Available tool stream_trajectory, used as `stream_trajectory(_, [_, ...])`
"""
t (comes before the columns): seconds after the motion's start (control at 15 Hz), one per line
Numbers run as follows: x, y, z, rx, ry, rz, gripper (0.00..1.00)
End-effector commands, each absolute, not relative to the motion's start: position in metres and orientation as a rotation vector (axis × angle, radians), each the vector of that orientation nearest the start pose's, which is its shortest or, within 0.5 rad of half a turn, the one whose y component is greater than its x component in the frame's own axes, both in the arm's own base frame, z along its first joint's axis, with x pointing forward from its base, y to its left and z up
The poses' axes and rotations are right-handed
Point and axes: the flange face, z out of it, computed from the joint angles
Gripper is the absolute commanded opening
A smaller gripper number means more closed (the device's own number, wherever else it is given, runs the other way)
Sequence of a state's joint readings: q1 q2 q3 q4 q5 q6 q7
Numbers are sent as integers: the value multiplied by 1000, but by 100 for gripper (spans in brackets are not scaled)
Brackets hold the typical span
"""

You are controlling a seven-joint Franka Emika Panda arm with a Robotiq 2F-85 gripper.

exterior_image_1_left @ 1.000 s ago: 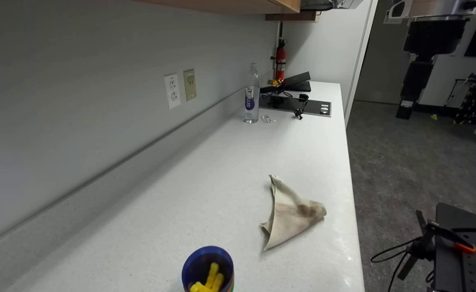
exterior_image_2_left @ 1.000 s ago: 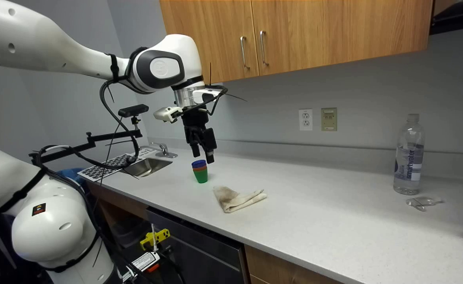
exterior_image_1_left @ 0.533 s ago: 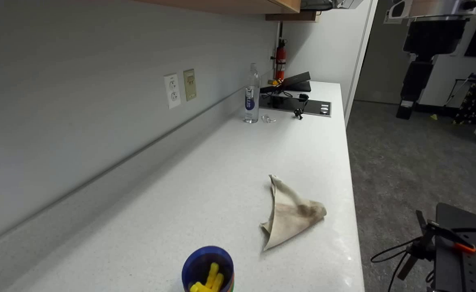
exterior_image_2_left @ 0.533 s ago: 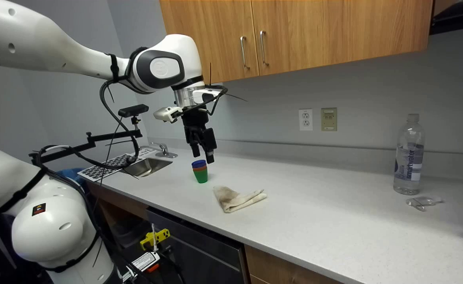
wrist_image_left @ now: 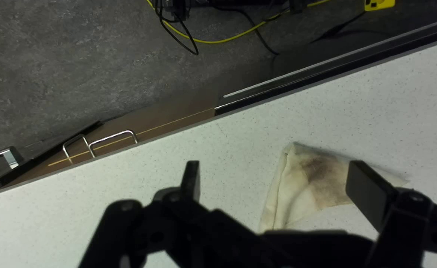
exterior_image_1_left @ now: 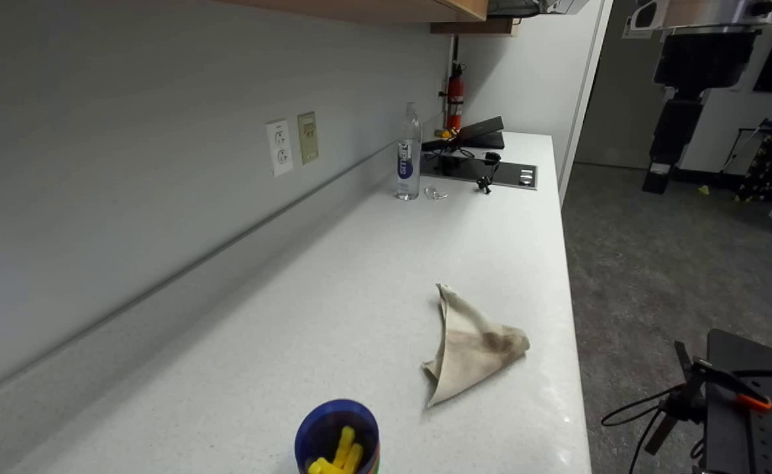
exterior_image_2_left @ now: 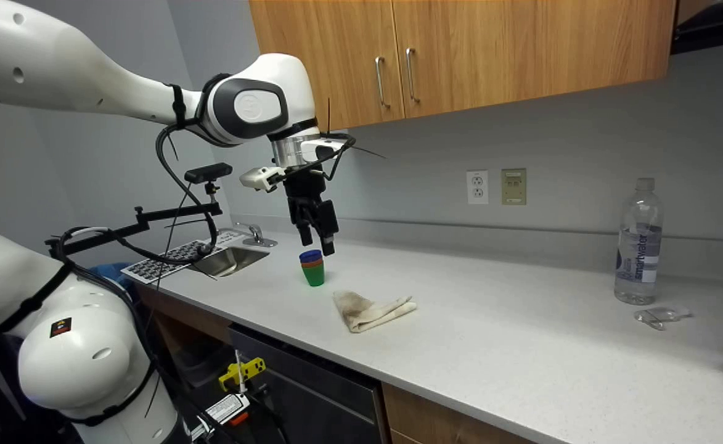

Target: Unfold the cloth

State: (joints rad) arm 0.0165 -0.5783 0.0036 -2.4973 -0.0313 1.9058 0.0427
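Note:
A beige cloth with a brown stain lies folded and creased on the white counter, in both exterior views (exterior_image_1_left: 474, 359) (exterior_image_2_left: 361, 314). It also shows in the wrist view (wrist_image_left: 300, 186), where my right finger covers part of it and the gripper body hides its lower end. My gripper (exterior_image_2_left: 317, 248) hangs above the counter, clear of the cloth, with its fingers pointing down. In the wrist view the gripper (wrist_image_left: 274, 163) has its fingers wide apart with nothing held between them. In an exterior view the gripper (exterior_image_1_left: 655, 184) appears at the upper right.
A stack of coloured cups (exterior_image_2_left: 314, 274) stands near the cloth; yellow pieces (exterior_image_1_left: 341, 454) are inside. A water bottle (exterior_image_2_left: 638, 246) and a small clear item (exterior_image_2_left: 660, 317) stand farther along. Wooden cabinets (exterior_image_2_left: 521, 49) hang above. The counter's front edge (wrist_image_left: 173, 132) runs close to the cloth.

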Motion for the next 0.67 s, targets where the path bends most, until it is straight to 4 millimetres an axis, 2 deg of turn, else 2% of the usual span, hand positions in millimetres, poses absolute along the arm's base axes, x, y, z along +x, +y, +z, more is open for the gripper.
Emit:
stream_trajectory(0.0, [372,5,482,-3173,20,21,100])
stream_trajectory(0.6, [374,5,481,-3181,-19,3,100])
